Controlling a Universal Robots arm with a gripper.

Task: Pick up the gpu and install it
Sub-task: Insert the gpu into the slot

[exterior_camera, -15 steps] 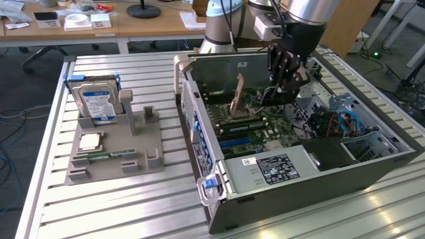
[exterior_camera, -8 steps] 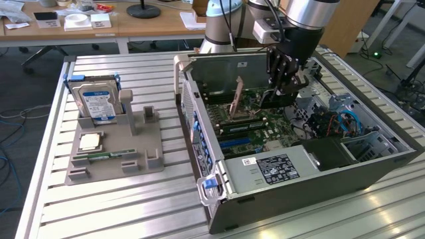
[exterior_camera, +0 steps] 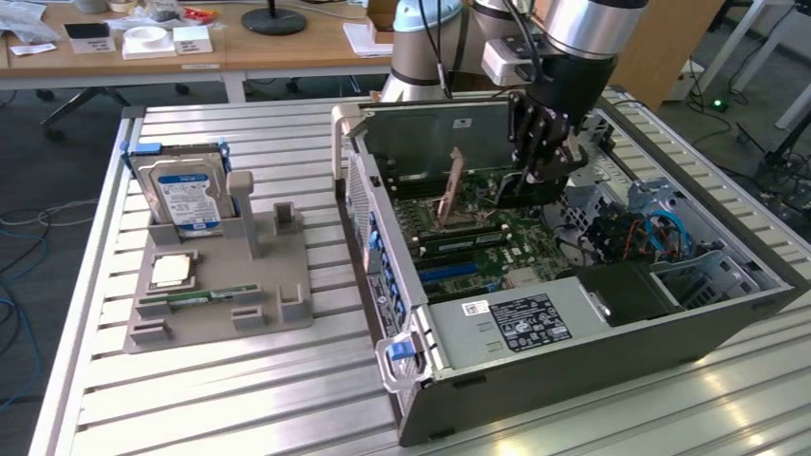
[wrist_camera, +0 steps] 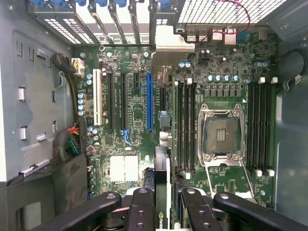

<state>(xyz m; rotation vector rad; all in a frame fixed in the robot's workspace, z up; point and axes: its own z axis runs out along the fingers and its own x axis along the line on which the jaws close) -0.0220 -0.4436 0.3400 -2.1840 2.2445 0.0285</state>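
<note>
My gripper (exterior_camera: 548, 152) hangs inside the open computer case (exterior_camera: 380, 237) and is shut on the gpu (exterior_camera: 522, 193), a dark card held upright just above the motherboard (exterior_camera: 469, 242). In the wrist view the gpu (wrist_camera: 162, 166) appears edge-on between the black fingers (wrist_camera: 142, 207). Its silvery end bracket (wrist_camera: 169, 42) reaches toward the case's rear slot openings. The card sits beside the long blue expansion slot (wrist_camera: 150, 101), between it and the nearest memory slots (wrist_camera: 185, 125). Whether its edge touches the board I cannot tell.
A grey parts tray (exterior_camera: 273, 318) at the exterior view's left holds a hard drive (exterior_camera: 188, 195), a processor (exterior_camera: 174, 273) and a RAM stick (exterior_camera: 190, 299). Inside the case are the open CPU socket (wrist_camera: 220, 134), cables (wrist_camera: 67, 142) and the power supply (exterior_camera: 533, 318).
</note>
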